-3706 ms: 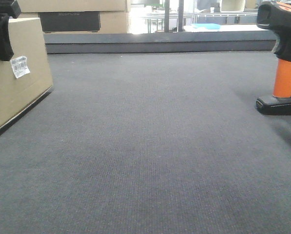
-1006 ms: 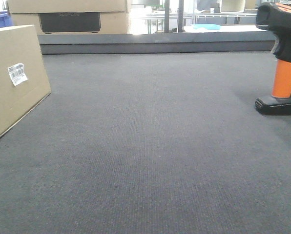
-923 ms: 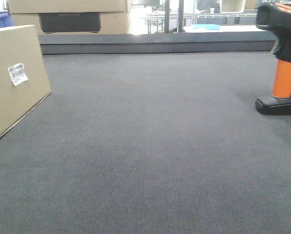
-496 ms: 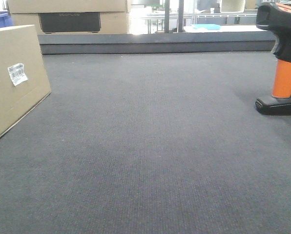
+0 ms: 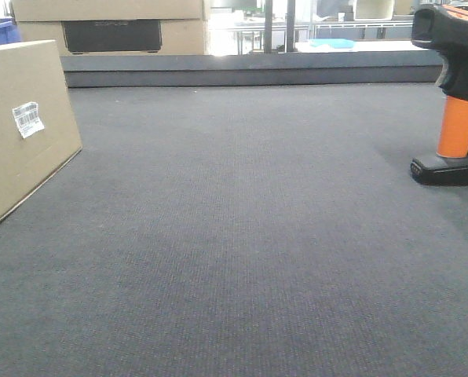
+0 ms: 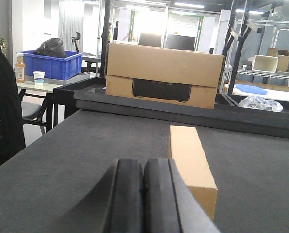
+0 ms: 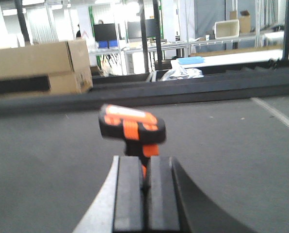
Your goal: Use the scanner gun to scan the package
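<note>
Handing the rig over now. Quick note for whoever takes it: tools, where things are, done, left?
Left tool: shut, empty, behind the package and not touching it.
Right tool: shut, empty, lined up behind the scanner gun, not gripping it.
Package: standing on the dark mat at its left side, barcode label facing the mat's middle.
Scanner gun: upright on its base at the right side of the mat, far from the package.
Done: package shifted and turned slightly; the scanner gun hasn't moved.
Left: pick up the scanner, aim it at the label, scan.
</note>
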Robot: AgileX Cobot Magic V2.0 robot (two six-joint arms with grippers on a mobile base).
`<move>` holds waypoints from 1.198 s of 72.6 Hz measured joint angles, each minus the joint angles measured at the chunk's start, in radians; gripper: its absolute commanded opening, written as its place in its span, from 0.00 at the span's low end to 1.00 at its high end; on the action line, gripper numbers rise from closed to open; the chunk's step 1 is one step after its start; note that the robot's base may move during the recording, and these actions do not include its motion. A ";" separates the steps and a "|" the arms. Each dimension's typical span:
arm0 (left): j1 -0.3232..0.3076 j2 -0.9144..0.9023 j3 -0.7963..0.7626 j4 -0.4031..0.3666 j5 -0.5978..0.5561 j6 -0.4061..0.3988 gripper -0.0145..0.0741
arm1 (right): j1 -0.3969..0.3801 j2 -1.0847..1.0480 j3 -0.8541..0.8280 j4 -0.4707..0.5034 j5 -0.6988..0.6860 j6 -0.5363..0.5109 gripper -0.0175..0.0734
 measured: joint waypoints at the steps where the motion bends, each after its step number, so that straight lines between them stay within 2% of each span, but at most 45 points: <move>1: 0.000 0.000 0.000 0.000 0.000 0.000 0.04 | 0.002 -0.002 0.009 0.002 0.000 -0.014 0.01; 11: 0.000 0.000 0.000 0.000 0.001 0.000 0.04 | 0.013 -0.006 0.085 0.004 -0.045 -0.096 0.01; 24: 0.000 0.000 0.000 0.000 0.001 0.000 0.04 | 0.013 -0.006 0.183 0.015 -0.201 -0.117 0.01; 36: 0.000 0.000 0.000 0.000 0.001 0.000 0.04 | 0.013 -0.006 0.190 0.056 -0.201 -0.119 0.01; 87: 0.000 0.000 0.000 0.000 0.001 0.000 0.04 | 0.013 -0.006 0.190 0.059 -0.174 -0.119 0.01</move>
